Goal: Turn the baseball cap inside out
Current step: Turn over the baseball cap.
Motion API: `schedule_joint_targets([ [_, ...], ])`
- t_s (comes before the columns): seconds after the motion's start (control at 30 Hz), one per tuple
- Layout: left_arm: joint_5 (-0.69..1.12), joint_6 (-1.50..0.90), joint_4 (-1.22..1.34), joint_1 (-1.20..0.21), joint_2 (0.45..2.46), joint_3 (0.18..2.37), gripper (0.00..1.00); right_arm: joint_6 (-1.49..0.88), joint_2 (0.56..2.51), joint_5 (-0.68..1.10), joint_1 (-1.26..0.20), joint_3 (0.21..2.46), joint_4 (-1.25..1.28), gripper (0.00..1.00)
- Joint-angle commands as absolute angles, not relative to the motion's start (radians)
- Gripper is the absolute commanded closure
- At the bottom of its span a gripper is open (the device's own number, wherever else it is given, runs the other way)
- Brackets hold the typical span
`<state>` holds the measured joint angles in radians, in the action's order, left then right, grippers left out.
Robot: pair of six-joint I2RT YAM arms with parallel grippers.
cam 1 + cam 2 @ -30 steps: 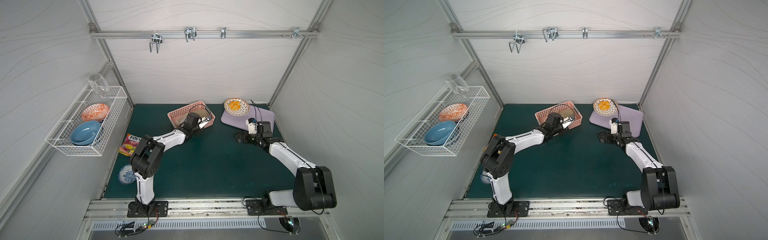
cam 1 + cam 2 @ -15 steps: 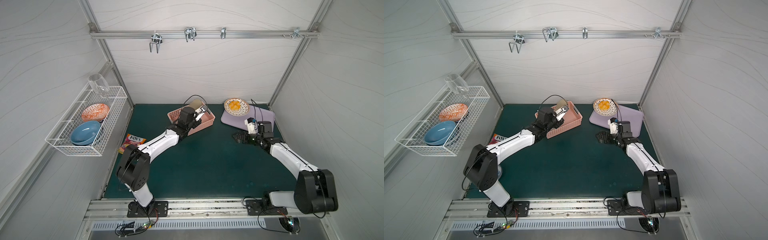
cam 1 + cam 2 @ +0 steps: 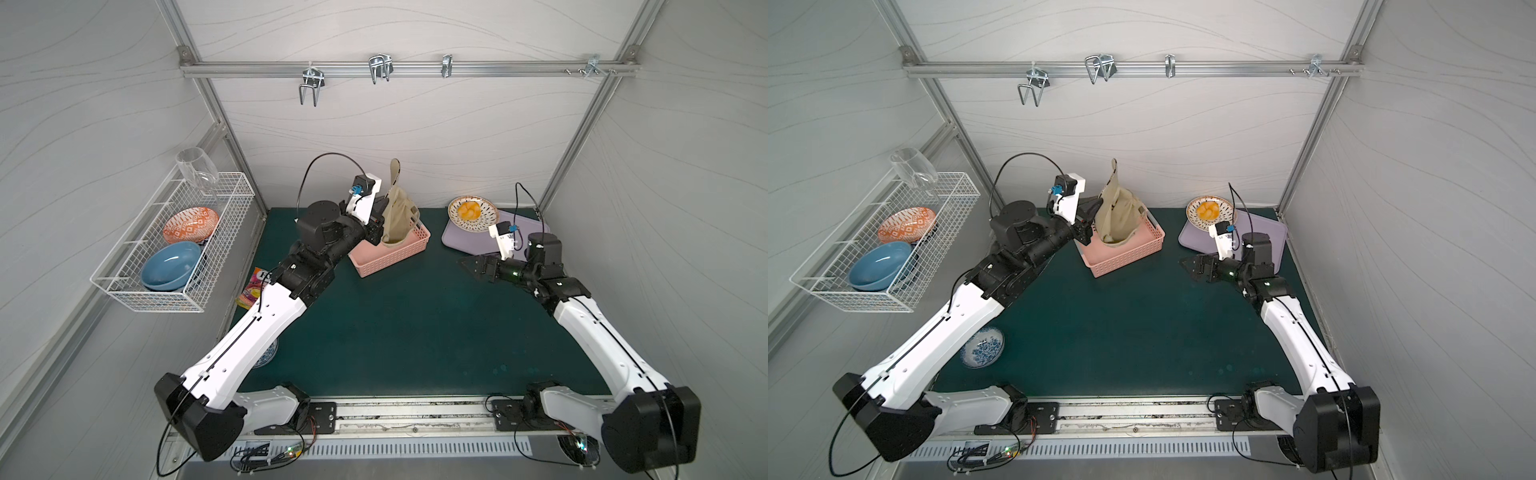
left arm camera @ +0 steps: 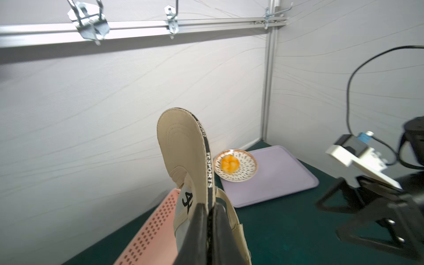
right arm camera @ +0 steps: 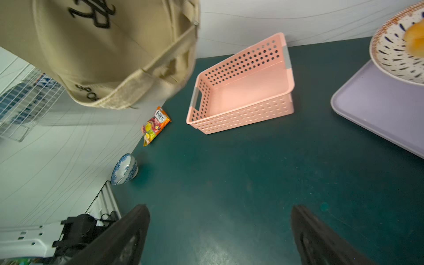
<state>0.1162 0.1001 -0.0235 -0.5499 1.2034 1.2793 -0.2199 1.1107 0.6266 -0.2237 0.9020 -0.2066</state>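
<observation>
One baseball cap (image 3: pixel 399 212) is counted, pinched between the left fingers (image 4: pixel 195 234). One pink basket (image 3: pixel 386 262) is seen near those fingers. One lilac tray (image 4: pixel 275 174) and one speckled plate (image 4: pixel 249 164) are counted near the right fingers (image 5: pixel 128 236), which are spread wide. Well apart from all fingers, three bowls are counted: one blue bowl (image 3: pixel 170 266), one orange bowl (image 3: pixel 191 220) and one blue-and-white bowl (image 3: pixel 982 347). One wine glass (image 3: pixel 195 170), one wire rack (image 3: pixel 153 299), one snack packet (image 5: pixel 154 126) and four hooks (image 3: pixel 311 85) are also counted.
</observation>
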Motion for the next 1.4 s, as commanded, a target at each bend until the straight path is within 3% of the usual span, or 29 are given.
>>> schedule_joint_targets([
  [0.0,0.294,-0.048,0.073,-0.552,1.179,1.175,1.0,-0.214,1.073,0.637,-0.262,0.916,-0.26,0.01],
  [0.27,0.433,-0.185,0.437,-0.553,1.181,0.795,1.0,-0.126,1.062,0.537,-0.441,0.878,-0.355,0.08],
  [0.5,0.449,-0.29,0.653,-0.553,1.248,0.613,1.0,-0.151,1.161,0.427,-0.535,0.788,-0.252,0.16],
  [0.7,0.412,-0.301,0.673,-0.553,1.261,0.527,1.0,-0.182,1.297,0.39,-0.581,0.759,-0.128,0.21],
  [0.97,0.375,-0.281,0.666,-0.553,1.24,0.435,1.0,-0.249,1.492,0.295,-0.621,0.776,0.034,0.44],
  [1.1,0.373,-0.285,0.678,-0.553,1.23,0.408,1.0,-0.256,1.561,0.273,-0.642,0.82,0.05,0.51],
  [1.37,0.324,-0.272,0.645,-0.554,1.192,0.403,1.0,-0.248,1.653,0.237,-0.694,0.894,-0.027,0.53],
])
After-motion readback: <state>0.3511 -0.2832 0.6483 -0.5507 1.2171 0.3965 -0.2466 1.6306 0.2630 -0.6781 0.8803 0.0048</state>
